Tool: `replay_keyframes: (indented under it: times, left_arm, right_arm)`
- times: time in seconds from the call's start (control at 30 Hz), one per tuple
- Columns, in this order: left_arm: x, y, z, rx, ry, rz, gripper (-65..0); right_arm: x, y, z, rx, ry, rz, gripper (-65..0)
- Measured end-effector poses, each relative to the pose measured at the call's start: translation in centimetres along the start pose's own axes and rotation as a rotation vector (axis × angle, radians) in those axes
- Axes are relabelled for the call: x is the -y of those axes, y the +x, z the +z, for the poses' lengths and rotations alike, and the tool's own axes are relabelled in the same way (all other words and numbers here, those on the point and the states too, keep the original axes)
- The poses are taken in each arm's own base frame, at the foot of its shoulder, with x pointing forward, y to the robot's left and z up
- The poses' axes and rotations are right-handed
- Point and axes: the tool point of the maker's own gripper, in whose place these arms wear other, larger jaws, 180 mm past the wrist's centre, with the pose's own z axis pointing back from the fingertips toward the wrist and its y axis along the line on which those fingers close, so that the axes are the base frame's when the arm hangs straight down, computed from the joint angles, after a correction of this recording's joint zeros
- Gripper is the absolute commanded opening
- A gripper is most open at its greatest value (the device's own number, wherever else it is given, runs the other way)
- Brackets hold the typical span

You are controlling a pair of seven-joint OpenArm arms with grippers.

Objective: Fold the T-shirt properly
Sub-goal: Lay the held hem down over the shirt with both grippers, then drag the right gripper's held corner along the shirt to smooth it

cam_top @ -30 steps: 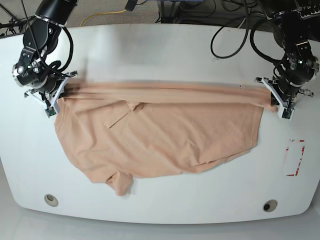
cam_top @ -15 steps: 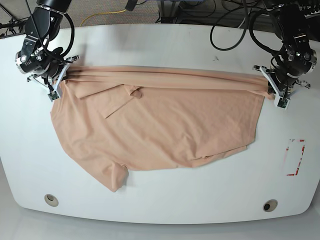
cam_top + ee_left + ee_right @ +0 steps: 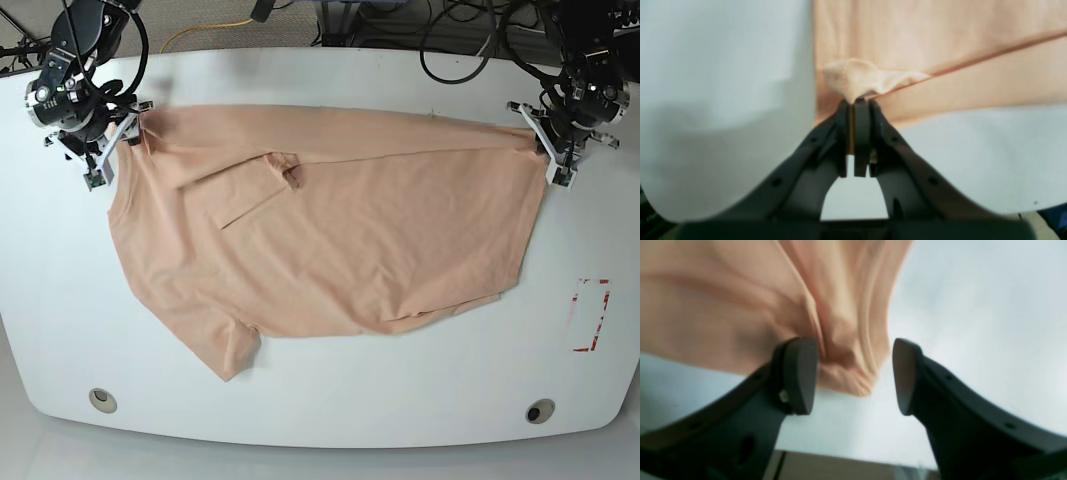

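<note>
The left gripper (image 3: pixel 857 103) is clamped tight, its jaws pressed together on a pinched corner of the T-shirt (image 3: pixel 330 240), raised at the far edge of the bench. The right gripper (image 3: pixel 853 373) stands with jaws parted, the bunched cloth lying between them.

White table (image 3: pixel 330 400) with rounded corners, seen from above. Spread across its middle, a peach T-shirt (image 3: pixel 340 240), mostly flat, one sleeve (image 3: pixel 225 350) pointing toward the near left. Near the right edge, a red dashed rectangle mark (image 3: pixel 590 315). Two round holes in the near edge, left (image 3: pixel 101 399) and right (image 3: pixel 540 411).
</note>
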Motion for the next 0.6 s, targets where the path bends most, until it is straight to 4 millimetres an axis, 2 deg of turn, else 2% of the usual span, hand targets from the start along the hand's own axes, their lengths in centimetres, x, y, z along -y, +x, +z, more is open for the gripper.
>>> replay_keyframes:
  times: [0.1,0.2,0.3,0.47,0.6]
  left_arm:
    - [0.1,-0.4,0.0,-0.01,-0.001,0.0,-65.0]
    - [0.2,-0.5,0.0,-0.012,-0.002,0.001,-65.0]
    - [0.2,-0.5,0.0,-0.012,-0.003,0.001,-65.0]
    - [0.1,-0.5,0.0,-0.01,-0.002,0.0,-65.0]
    - [0.1,-0.4,0.0,-0.008,-0.001,0.0,-65.0]
  right_arm:
    - [-0.9,1.3,0.6,0.097,0.073,-0.051,-30.4]
    - [-1.5,1.3,1.0,0.127,0.12,-0.076,-30.3]
    - [-2.6,1.5,0.7,0.122,0.156,-0.059,-30.1]
    - [-5.7,3.2,0.0,0.158,0.246,-0.011,-29.3]
    - [-6.4,3.9,-0.5,0.164,0.267,-0.016,-25.2]
